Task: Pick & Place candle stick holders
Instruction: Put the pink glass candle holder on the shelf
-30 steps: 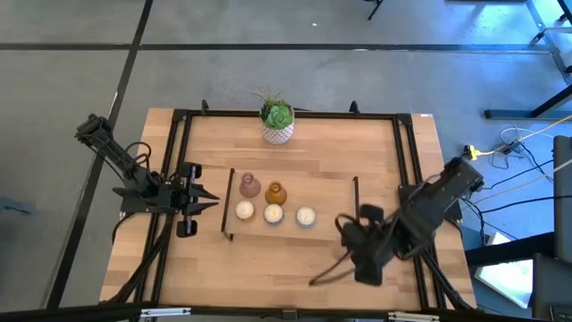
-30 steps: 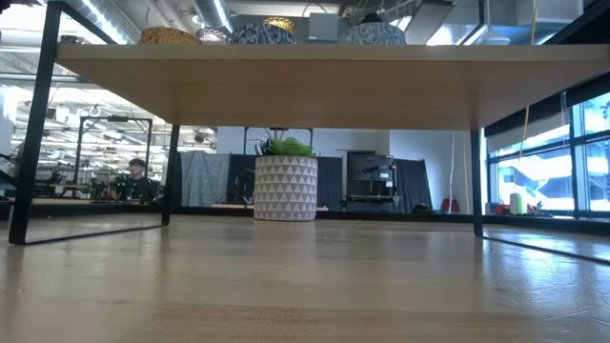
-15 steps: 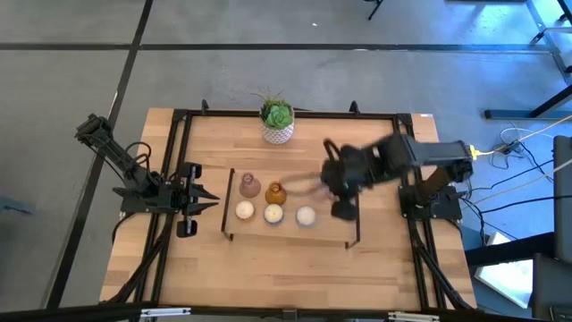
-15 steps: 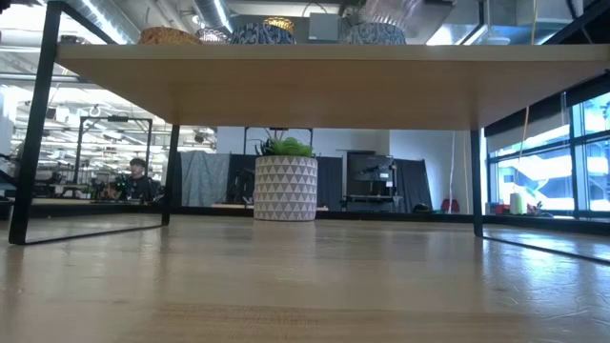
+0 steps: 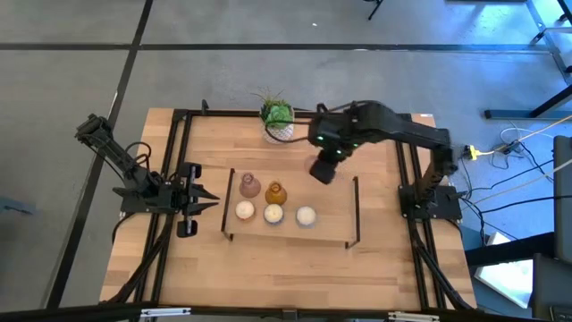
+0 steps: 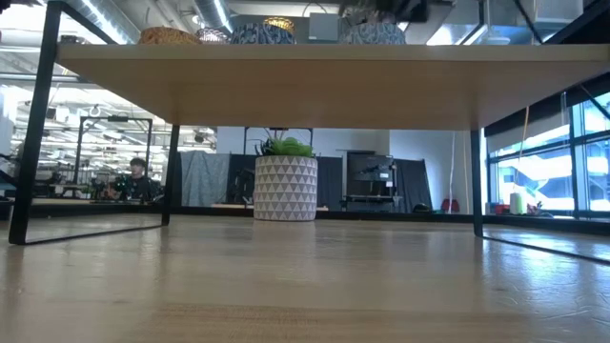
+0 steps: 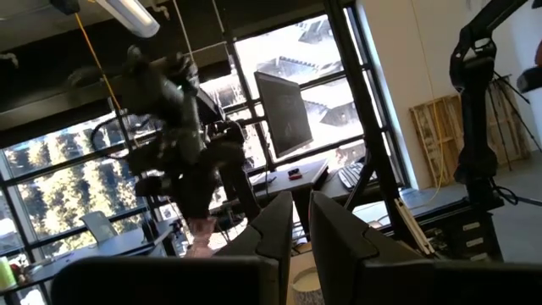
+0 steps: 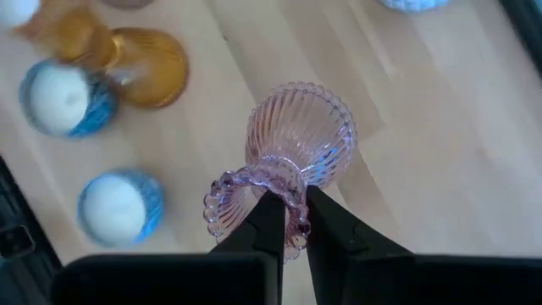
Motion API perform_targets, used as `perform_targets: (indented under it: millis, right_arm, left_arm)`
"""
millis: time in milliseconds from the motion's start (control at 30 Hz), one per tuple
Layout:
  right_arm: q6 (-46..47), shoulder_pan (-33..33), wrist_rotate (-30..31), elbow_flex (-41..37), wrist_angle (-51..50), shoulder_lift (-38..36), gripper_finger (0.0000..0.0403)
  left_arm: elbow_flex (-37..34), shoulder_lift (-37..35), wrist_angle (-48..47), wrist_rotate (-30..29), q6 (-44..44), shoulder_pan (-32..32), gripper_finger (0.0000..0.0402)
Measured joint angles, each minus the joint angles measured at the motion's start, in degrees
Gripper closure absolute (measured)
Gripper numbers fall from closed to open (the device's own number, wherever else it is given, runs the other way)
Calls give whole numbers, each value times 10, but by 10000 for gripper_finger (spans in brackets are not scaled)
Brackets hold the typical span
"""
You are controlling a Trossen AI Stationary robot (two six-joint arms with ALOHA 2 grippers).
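Carrying a dusty-pink ribbed holder (image 8: 298,140), the right end effector (image 8: 286,222) is clamped on its frilled rim, and the piece hangs in the air above the raised wooden shelf (image 5: 335,234), over its far right part, judging by the high view. Five are down already on that shelf: a second pink holder (image 5: 249,187) and the amber holder (image 5: 275,192) stand side by side in the far row, with three low cream-white holders (image 5: 273,214) lined up in front of them. So, by my reckoning, this is the sixth and last piece, and the job is nearly finished; what's left is to lower it into the open spot beside the amber one, let go and back away. In the right wrist view the amber holder and two white ones with blue sides show on the wood below, near but clear of the carried piece. The left end effector (image 5: 204,199) waits at the shelf's left end, fingers together and empty. The white pot with the green plant (image 5: 278,122) sits at the far edge of the table (image 5: 206,268), no part of the job.
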Motion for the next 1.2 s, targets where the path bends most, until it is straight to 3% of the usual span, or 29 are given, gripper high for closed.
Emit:
perform_targets:
  millis: [200, 1200]
  right_arm:
    - [-3, -19, -46, 0, -1, 44, 375]
    - [14, 36, -64, -1, 8, 79, 375]
  left_arm:
    - [0, 0, 0, 0, 0, 0, 365]
    - [0, 0, 0, -1, 4, 0, 365]
